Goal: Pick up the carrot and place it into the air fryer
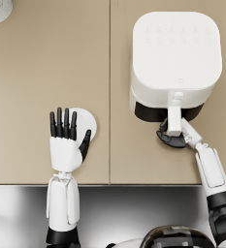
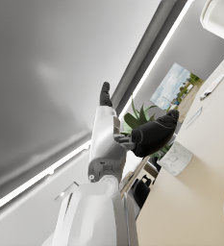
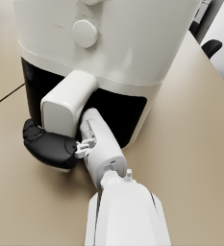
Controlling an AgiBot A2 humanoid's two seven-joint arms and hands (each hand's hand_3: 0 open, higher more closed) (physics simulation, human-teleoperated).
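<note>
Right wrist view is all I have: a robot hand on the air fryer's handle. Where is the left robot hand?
Observer: In the head view, the left robot hand is spread flat and holds nothing. It is over a white round plate, to the left of the air fryer.
Operator: Is the carrot on that plate?
Observer: No carrot shows in any view, but the hand covers part of the plate.
Operator: Has the drawer come out?
Observer: From above, the right robot hand wraps the handle. Only a narrow dark strip of drawer shows past the white top, so I cannot tell.
</note>
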